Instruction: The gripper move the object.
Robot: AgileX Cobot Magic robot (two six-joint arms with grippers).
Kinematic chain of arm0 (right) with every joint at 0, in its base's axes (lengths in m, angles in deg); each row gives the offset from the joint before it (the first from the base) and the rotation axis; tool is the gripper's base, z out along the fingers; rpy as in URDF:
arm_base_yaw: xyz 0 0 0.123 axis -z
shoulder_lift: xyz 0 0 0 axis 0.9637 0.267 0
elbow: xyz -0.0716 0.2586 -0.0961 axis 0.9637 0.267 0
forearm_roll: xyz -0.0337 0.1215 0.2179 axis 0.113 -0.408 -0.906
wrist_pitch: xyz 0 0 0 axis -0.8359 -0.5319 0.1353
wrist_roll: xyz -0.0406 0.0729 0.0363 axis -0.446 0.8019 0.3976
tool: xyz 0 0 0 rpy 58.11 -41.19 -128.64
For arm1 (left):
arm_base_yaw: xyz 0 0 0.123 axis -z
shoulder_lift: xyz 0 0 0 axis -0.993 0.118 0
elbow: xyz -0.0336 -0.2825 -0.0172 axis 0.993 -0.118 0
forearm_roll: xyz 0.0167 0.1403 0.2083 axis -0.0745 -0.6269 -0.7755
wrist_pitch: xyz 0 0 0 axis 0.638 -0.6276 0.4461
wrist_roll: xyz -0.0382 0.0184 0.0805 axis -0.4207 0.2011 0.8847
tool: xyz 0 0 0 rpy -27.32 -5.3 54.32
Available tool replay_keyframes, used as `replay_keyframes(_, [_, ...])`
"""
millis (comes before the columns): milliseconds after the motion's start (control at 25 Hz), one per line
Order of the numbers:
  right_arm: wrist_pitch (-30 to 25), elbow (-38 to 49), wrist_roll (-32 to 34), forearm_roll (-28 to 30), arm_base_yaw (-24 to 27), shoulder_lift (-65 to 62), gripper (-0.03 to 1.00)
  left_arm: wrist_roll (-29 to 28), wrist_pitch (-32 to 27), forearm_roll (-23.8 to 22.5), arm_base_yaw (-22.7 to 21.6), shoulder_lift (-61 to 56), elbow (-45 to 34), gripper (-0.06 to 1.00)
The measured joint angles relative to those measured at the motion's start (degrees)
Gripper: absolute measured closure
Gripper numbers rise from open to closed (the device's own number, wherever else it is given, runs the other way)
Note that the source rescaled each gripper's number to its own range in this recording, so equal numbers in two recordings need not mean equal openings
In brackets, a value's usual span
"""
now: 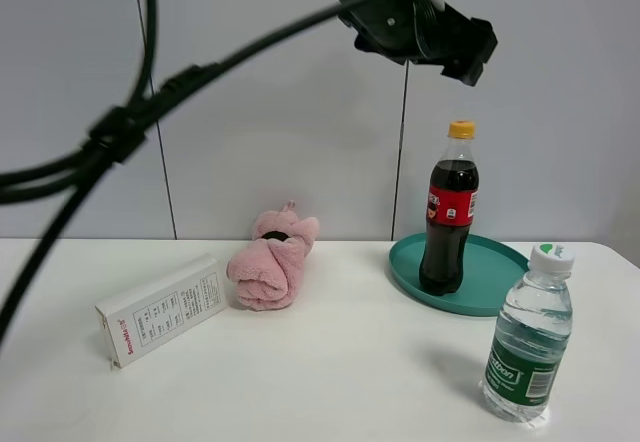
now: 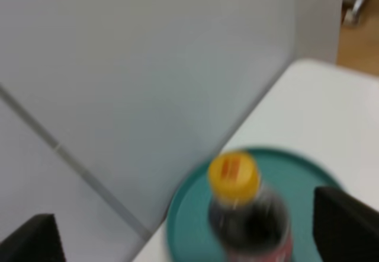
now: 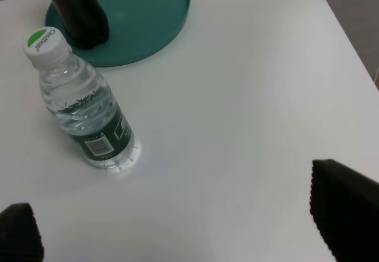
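The cola bottle (image 1: 448, 212), with dark liquid, a red label and a yellow cap, stands upright on the teal plate (image 1: 500, 272). My left gripper (image 1: 432, 32) hangs above it at the top of the exterior view. In the blurred left wrist view the left gripper (image 2: 189, 232) is open and empty, one black finger on either side above the bottle's cap (image 2: 233, 175). My right gripper (image 3: 183, 220) is open and empty over bare table, apart from the bottle's base (image 3: 80, 19). It does not show in the exterior view.
A clear water bottle (image 1: 528, 334) with a green label stands on the white table at front right, near the plate; it also shows in the right wrist view (image 3: 80, 99). A pink rolled cloth (image 1: 272, 260) and a white box (image 1: 160, 310) lie to the left. Black cables (image 1: 110, 132) hang at upper left.
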Motion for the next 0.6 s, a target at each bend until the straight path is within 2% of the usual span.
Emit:
replay_keyframes(160, [0.0, 0.0, 0.0, 0.0, 0.0, 0.0, -0.03, 4.07, -17.89, -0.18, -1.91, -6.31, 0.0, 0.29])
replay_keyframes(320, [0.0, 0.0, 0.0, 0.0, 0.0, 0.0, -0.03, 4.59, -34.32, -0.25, -6.14, -11.21, 0.0, 0.29])
replay_keyframes(360, [0.0, 0.0, 0.0, 0.0, 0.0, 0.0, -0.03, 4.25, -36.41, -0.36, -7.54, -12.34, 0.0, 0.29])
replay_keyframes(480, [0.0, 0.0, 0.0, 0.0, 0.0, 0.0, -0.03, 1.18, -37.71, -0.43, -11.93, -16.25, -1.55, 0.29])
replay_keyframes(600, [0.0, 0.0, 0.0, 0.0, 0.0, 0.0, -0.03, -2.61, -38.04, 0.0, -16.58, -21.92, -7.2, 0.29])
